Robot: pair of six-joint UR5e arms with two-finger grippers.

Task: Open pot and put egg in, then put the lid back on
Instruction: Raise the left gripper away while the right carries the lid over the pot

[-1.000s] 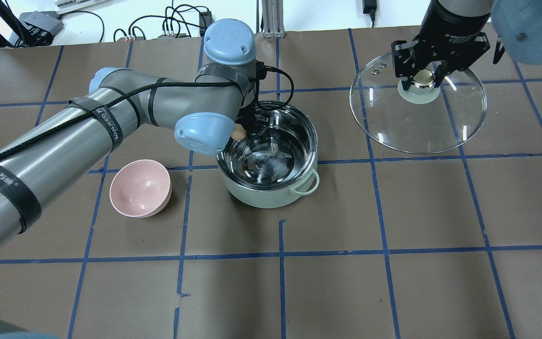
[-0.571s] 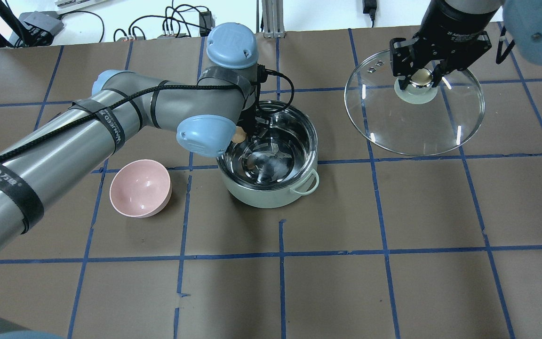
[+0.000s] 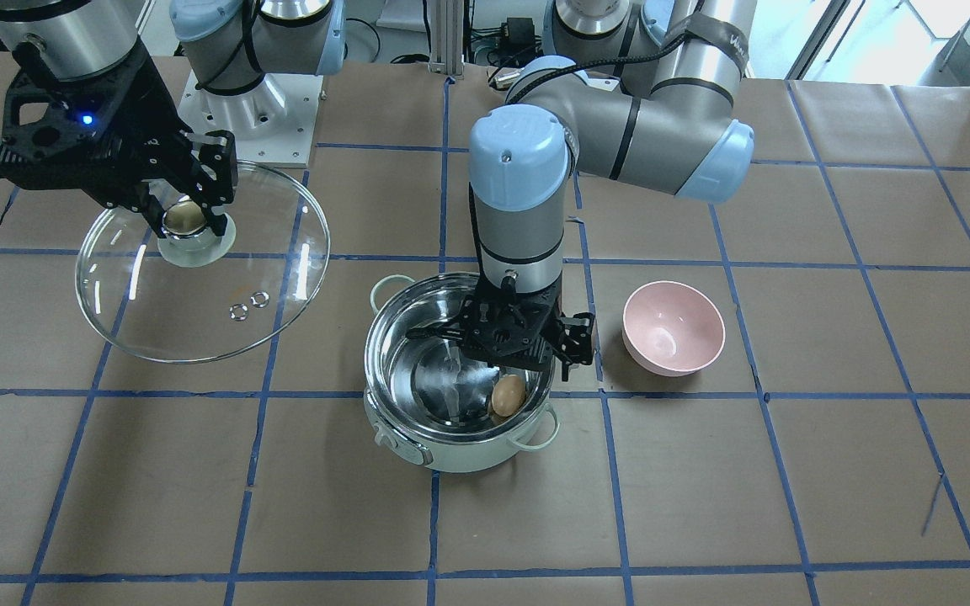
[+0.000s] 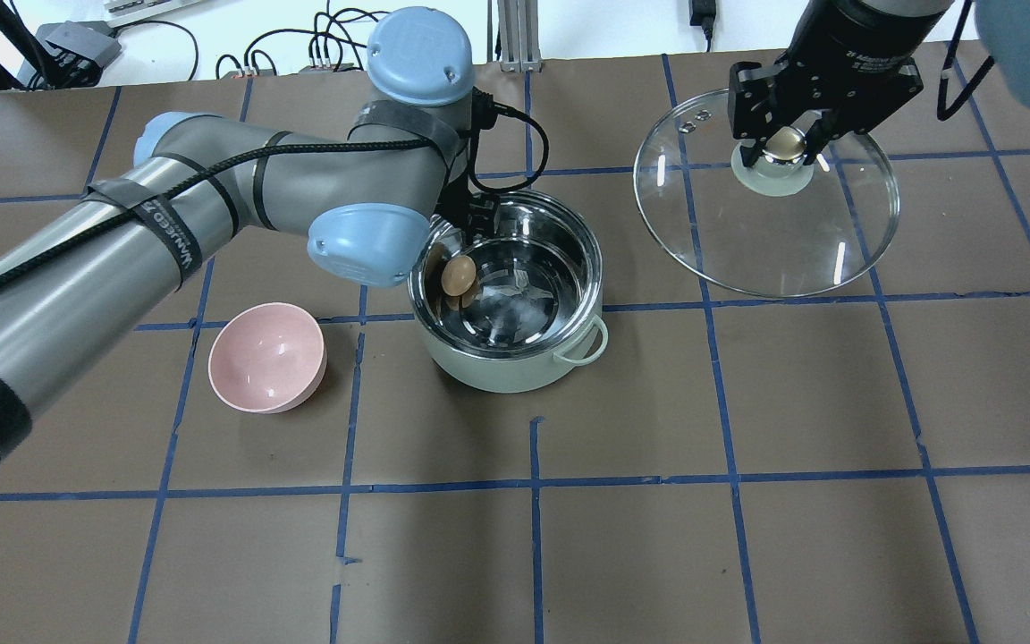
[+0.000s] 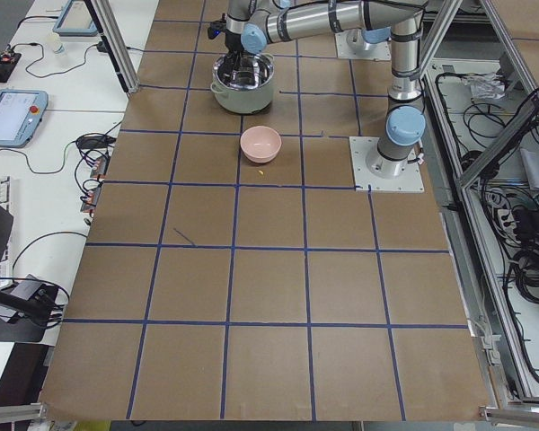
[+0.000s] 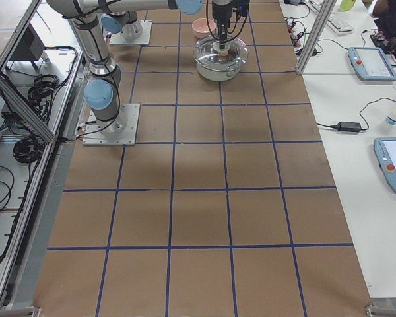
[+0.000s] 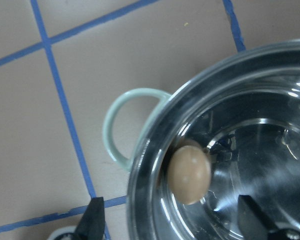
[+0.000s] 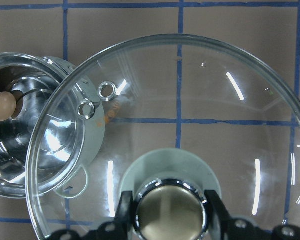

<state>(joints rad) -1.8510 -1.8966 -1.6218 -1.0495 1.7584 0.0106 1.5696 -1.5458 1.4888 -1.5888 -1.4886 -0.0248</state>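
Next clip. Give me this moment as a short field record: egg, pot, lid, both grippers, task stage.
egg: inside the pot, by its steel wall, ungripped
pot: upright, uncovered
lid: held by its knob, off to the pot's side
left gripper: open, above the pot
right gripper: shut on the lid
pink bowl: empty, beside the pot
stage: egg in; lid not yet replaced

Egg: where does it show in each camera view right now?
Front-facing: egg in the pot, lower right.
Overhead: egg by the pot's left inner wall.
Exterior left: too small to tell.
Exterior right: not visible.
Left wrist: egg at centre, against the steel wall.
Right wrist: egg at far left edge.
Shared landmark: the mint pot.
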